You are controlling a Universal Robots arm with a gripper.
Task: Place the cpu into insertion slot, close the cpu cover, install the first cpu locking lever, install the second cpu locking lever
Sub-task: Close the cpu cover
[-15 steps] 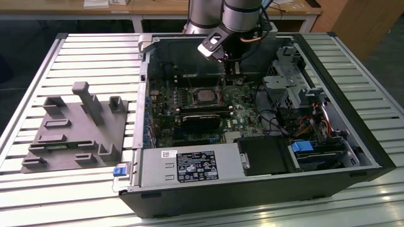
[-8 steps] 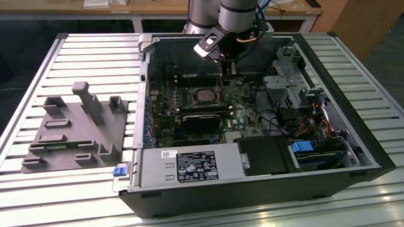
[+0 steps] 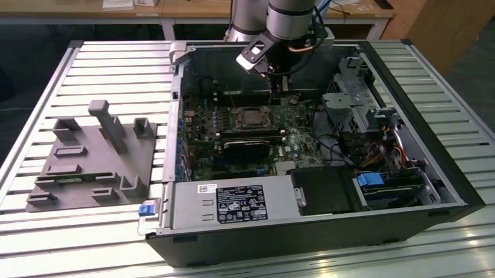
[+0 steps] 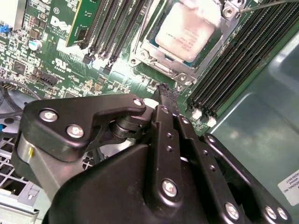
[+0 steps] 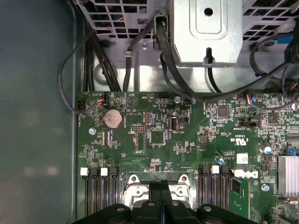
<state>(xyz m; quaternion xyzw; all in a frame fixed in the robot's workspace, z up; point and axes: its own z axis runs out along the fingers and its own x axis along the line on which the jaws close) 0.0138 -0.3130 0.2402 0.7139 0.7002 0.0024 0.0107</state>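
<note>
One gripper (image 4: 164, 91), jaws together, near cpu (image 4: 187, 30) w/ faint print.

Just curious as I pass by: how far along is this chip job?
Done: the cpu sits in the slot, the cover lying flat around it. In hand: nothing; the end effector hovers shut, empty, just off the cover's edge. Left: the levers; I cannot tell whether either is latched.

The arm (image 3: 288, 13) was a smooth silver-grey tube with a darker band at its joint. Its gripper (image 4: 164, 91) was matte black, built of flat linkage bars fastened with shiny round-headed screws (image 4: 169, 187), and carried a small yellow mark (image 4: 31, 151).
</note>
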